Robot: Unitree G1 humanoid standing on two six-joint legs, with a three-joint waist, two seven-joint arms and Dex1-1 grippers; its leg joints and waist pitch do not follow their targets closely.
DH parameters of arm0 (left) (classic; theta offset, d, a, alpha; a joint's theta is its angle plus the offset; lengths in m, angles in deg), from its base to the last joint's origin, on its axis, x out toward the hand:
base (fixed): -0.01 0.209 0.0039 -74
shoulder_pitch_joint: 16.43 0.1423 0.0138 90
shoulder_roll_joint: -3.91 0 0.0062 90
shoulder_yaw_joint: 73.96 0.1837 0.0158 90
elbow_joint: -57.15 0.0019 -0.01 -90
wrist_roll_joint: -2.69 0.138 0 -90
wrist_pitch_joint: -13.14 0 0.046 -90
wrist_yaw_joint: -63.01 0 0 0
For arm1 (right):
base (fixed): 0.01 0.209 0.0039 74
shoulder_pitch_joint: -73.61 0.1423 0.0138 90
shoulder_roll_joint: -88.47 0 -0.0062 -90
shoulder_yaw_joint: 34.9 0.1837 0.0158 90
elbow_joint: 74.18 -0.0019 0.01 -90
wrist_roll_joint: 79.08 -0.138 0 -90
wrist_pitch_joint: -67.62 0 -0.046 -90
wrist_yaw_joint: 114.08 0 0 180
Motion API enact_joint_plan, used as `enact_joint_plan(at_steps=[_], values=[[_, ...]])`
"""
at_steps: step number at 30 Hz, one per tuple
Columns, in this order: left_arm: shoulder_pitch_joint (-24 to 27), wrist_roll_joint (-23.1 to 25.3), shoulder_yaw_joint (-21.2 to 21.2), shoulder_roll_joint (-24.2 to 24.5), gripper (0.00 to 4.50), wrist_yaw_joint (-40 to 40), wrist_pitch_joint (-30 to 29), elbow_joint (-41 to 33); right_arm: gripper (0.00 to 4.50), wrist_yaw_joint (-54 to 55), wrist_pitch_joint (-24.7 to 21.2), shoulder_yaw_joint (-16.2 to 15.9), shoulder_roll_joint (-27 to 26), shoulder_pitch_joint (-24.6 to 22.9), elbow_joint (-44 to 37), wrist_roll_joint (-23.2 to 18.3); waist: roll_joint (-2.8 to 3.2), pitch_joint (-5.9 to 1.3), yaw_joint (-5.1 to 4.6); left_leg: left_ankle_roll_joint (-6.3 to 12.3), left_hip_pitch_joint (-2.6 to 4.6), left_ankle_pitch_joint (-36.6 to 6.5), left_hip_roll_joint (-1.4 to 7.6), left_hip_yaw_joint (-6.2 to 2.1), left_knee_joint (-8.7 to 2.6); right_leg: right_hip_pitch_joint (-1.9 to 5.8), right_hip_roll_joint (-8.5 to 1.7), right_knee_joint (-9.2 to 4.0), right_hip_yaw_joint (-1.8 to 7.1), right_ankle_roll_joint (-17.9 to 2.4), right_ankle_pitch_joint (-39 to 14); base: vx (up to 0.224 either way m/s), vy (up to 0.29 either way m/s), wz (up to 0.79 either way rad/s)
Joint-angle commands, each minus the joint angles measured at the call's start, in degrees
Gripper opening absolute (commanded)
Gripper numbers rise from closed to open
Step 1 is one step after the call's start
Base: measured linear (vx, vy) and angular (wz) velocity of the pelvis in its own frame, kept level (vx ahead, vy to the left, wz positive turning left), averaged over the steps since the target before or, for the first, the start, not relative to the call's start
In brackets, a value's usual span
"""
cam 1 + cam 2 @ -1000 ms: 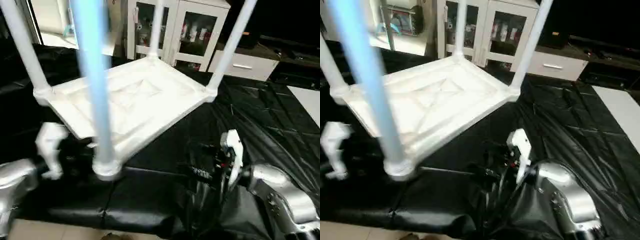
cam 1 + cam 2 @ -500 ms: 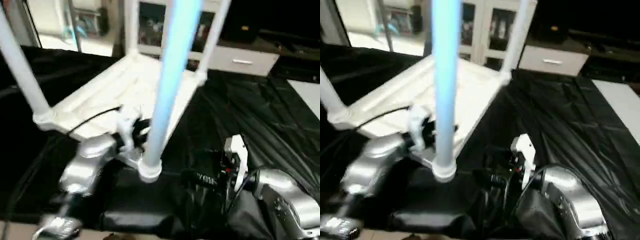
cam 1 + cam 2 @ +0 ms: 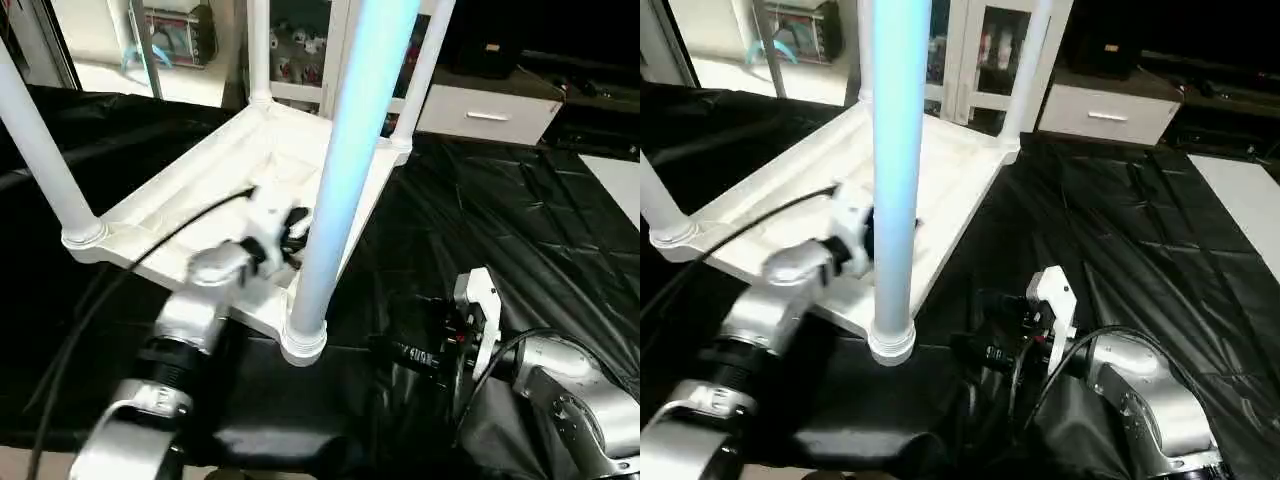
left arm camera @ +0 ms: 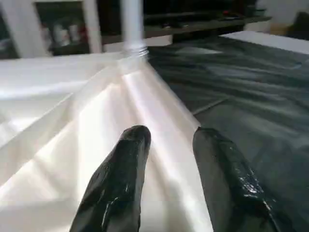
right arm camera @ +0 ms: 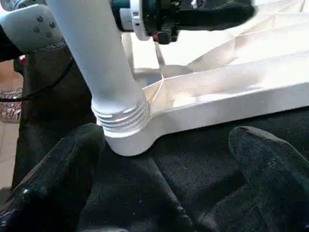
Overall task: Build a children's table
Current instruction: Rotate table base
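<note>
Table [image 3: 200, 190]: inverted, four legs seated | left gripper [image 4: 166, 140]: newly swung over underside, half-open, empty | right gripper [image 5: 166, 159]: wide, empty | assembly seemingly near done

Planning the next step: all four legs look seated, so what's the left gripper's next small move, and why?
Probably open the left gripper wider and bring it level to the near leg, to take hold of it. Its fingers hang apart over the table top's edge, holding nothing, beside the near leg; the right gripper waits open by the socket.
</note>
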Motion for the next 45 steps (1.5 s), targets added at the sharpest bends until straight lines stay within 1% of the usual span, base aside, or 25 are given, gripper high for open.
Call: enact_joint_plan(at_steps=[1,3,7,10,13,15,17,18,19,20,21,24,26,28,29,30,31,33,35,36,38,41,42,44,45], values=[[0.2,-4.3,-3.4,4.5,2.19,-6.5,-1.7,1.1,4.5,0.3,0.5,0.8,0.0,0.7,0.3,0.7,0.07,-3.92,0.42,0.93,0.62,-13.5,2.24,-1.25,-4.43,2.48,-3.55,-4.1,2.3,-9.3,-15.7,0.0,0.0,0.0],[1.2,-4.9,-3.7,7.0,2.19,-9.5,-2.1,0.7,4.5,0.3,0.6,0.6,0.0,0.9,0.4,0.8,0.54,-3.84,0.23,-0.17,0.95,-14.9,2.52,-1.38,-4.73,2.07,-3.36,-4.03,2.3,-9.1,-16.0,0.0,0.0,0.0],[4.6,-5.8,-4.1,13.4,2.56,-18.9,-3.4,-0.7,4.5,0.3,0.9,0.4,-0.2,1.1,0.9,0.9,0.94,-3.76,0.35,-1.09,1.33,-15.8,2.65,-1.26,-4.96,1.82,-3.38,-3.77,2.44,-10.1,-14.1,0.0,0.0,0.0],[10.1,-8.8,-5.0,21.5,2.77,-29.6,-7.0,-5.1,4.5,0.1,1.3,0.4,-0.1,1.1,1.4,0.9,1.18,-3.68,0.2,-2.02,1.23,-16.7,2.7,-1.21,-5.28,1.8,-3.33,-3.42,2.55,-10.4,-13.9,0.0,0.0,0.0],[12.6,-11.5,-5.7,25.5,3.0,-34.4,-10.2,-7.8,4.5,-0.2,1.5,0.4,0.0,1.0,1.6,1.1,1.26,-3.32,0.12,-2.68,1.55,-20.2,2.66,-1.16,-5.49,1.48,-3.3,-3.72,2.59,-10.7,-17.0,0.0,0.0,0.0],[12.6,-11.5,-5.7,25.5,3.11,-34.4,-10.2,-7.8,4.5,-0.2,1.5,0.4,0.0,1.0,1.6,1.1,1.32,-3.06,0.35,-3.1,1.94,-22.4,2.73,-1.1,-5.55,1.1,-3.39,-4.1,2.7,-10.4,-19.7,0.0,0.0,0.0],[15.7,-14.5,-6.0,28.1,3.32,-38.4,-12.8,-14.2,4.5,-1.2,2.0,0.1,0.6,0.5,2.1,1.4,1.27,-3.05,0.63,-4.08,1.78,-24.2,2.96,-1.48,-5.81,1.36,-3.81,-3.97,2.77,-9.8,-21.9,0.0,0.0,0.0],[16.2,-15.3,-5.9,27.7,3.39,-38.7,-13.1,-16.2,4.5,-1.2,2.1,-0.1,0.7,0.4,2.3,1.7,1.23,-3.01,0.55,-4.07,1.55,-24.1,2.97,-1.53,-5.98,1.53,-3.77,-4.04,2.75,-9.6,-21.9,0.0,0.0,0.0],[16.7,-15.9,-5.6,27.1,3.39,-38.6,-13.3,-18.4,4.5,-1.0,2.5,-0.3,0.8,0.3,2.6,2.3,1.36,-2.94,0.68,-4.12,2.06,-25.0,2.9,-1.26,-5.89,1.0,-3.52,-4.34,2.76,-9.5,-22.2,0.0,0.0,0.0],[16.7,-15.9,-5.6,27.1,3.39,-38.6,-13.3,-18.4,4.5,-1.0,2.5,-0.3,0.8,0.3,2.6,2.3,1.38,-3.0,0.68,-4.21,2.25,-25.4,2.84,-1.19,-5.76,0.85,-3.5,-4.26,2.79,-9.8,-21.9,0.0,0.0,0.0],[16.7,-16.0,-4.5,24.9,3.39,-37.2,-12.5,-21.6,4.5,0.2,3.5,-0.6,0.6,0.2,3.6,3.7,1.22,-2.91,0.76,-4.29,1.87,-25.2,2.9,-1.33,-5.88,1.28,-3.66,-4.36,2.77,-9.7,-22.3,0.0,0.0,0.0],[16.6,-16.4,-3.0,23.0,3.39,-36.4,-12.6,-24.2,4.5,1.3,4.4,-0.4,0.3,0.1,4.4,4.7,1.04,-2.94,0.98,-4.22,1.9,-25.1,2.77,-1.32,-5.73,1.33,-3.85,-4.64,2.84,-8.8,-24.2,0.0,0.0,0.0],[16.4,-16.6,-2.0,21.7,3.39,-36.0,-13.0,-25.9,4.5,1.5,5.1,-0.5,0.4,-0.2,4.8,5.4,1.03,-3.11,0.92,-4.01,1.57,-23.5,2.78,-1.36,-5.73,1.61,-3.79,-4.52,2.84,-8.4,-23.2,0.0,0.0,0.0],[15.5,-16.3,0.5,18.0,3.39,-34.0,-13.5,-29.0,4.5,1.8,6.2,-0.4,1.2,-1.5,5.5,6.8,0.93,-3.17,0.81,-3.68,1.49,-22.6,2.75,-1.28,-5.6,1.75,-3.7,-4.53,2.86,-8.3,-22.6,0.0,0.0,0.0],[15.5,-16.3,0.5,18.0,3.39,-34.0,-13.5,-29.0,4.5,1.8,6.2,-0.4,1.2,-1.5,5.5,6.8,0.84,-3.18,0.95,-3.42,1.73,-22.4,2.73,-1.14,-5.45,1.54,-3.62,-4.65,2.88,-8.5,-22.1,0.0,0.0,0.0],[15.0,-15.8,1.9,16.3,3.39,-33.2,-13.6,-30.0,4.5,2.2,6.6,0.1,1.5,-2.4,5.7,7.1,0.82,-3.23,0.9,-3.13,1.37,-21.6,2.7,-1.21,-5.49,1.85,-3.58,-4.5,2.87,-8.6,-21.2,0.0,0.0,0.0],[14.5,-15.2,3.2,14.2,3.39,-32.4,-13.6,-30.8,4.5,3.5,7.3,0.9,1.3,-2.9,6.2,7.5,1.15,-3.25,0.95,-3.14,1.36,-21.4,2.71,-1.21,-5.5,1.85,-3.52,-4.44,2.87,-8.6,-20.9,0.0,0.0,0.0],[13.5,-15.4,4.4,11.4,3.39,-31.2,-13.4,-31.1,4.5,5.1,8.0,1.9,0.8,-3.1,6.8,7.8,0.89,-3.38,0.89,-2.9,1.39,-20.6,2.67,-1.09,-5.34,1.91,-3.48,-4.52,2.84,-8.9,-19.9,0.0,0.0,0.0],[12.9,-15.7,4.9,10.5,3.39,-30.9,-13.7,-31.2,4.5,5.4,8.1,2.2,0.7,-3.2,6.9,7.9,0.99,-3.4,0.91,-2.61,1.29,-20.2,2.57,-1.08,-5.26,2.02,-3.39,-4.42,2.81,-8.9,-19.4,0.0,0.0,0.0],[12.5,-15.7,5.3,9.8,3.39,-30.7,-13.8,-31.0,4.5,5.6,8.2,2.3,0.6,-3.2,7.0,7.9,0.75,-3.42,0.78,-2.31,1.15,-19.6,2.52,-1.05,-5.22,2.11,-3.32,-4.43,2.8,-8.8,-19.0,0.0,0.0,0.0],[10.8,-15.2,6.0,7.6,3.39,-29.8,-13.2,-29.5,4.5,5.7,8.3,2.3,0.5,-3.3,7.0,7.8,0.77,-3.49,0.66,-2.04,1.11,-19.1,2.48,-1.07,-5.11,2.19,-3.3,-4.42,2.72,-8.8,-18.7,0.0,0.0,0.0],[5.9,-13.5,7.6,1.9,3.39,-27.5,-11.4,-24.0,4.5,5.7,8.4,2.0,0.3,-4.1,6.5,8.0,0.54,-3.43,0.38,-1.38,1.12,-19.3,2.43,-0.95,-4.97,2.1,-3.24,-4.82,2.72,-8.5,-19.7,0.0,0.0,0.0],[4.3,-12.7,8.1,0.4,3.39,-26.6,-10.9,-22.0,4.5,5.7,8.4,1.9,0.2,-4.2,6.4,8.1,0.85,-3.44,0.56,-1.4,1.13,-19.5,2.4,-1.09,-4.93,2.15,-3.38,-4.93,2.63,-8.1,-20.9,0.0,0.0,0.0],[1.6,-10.8,8.8,-2.2,3.39,-25.1,-8.4,-17.9,4.5,5.9,8.5,1.7,0.2,-4.4,6.2,8.1,0.6,-3.52,0.46,-1.28,1.13,-19.5,2.38,-1.14,-4.85,2.18,-3.37,-5.18,2.54,-7.5,-21.6,0.0,0.0,0.0],[-0.4,-9.4,9.4,-4.3,3.39,-23.8,-6.4,-14.9,4.5,6.0,8.6,1.6,0.2,-4.5,6.1,8.1,0.84,-3.5,0.34,-1.14,1.05,-19.5,2.4,-1.16,-4.94,2.21,-3.35,-5.22,2.61,-7.4,-21.4,0.0,0.0,0.0]])
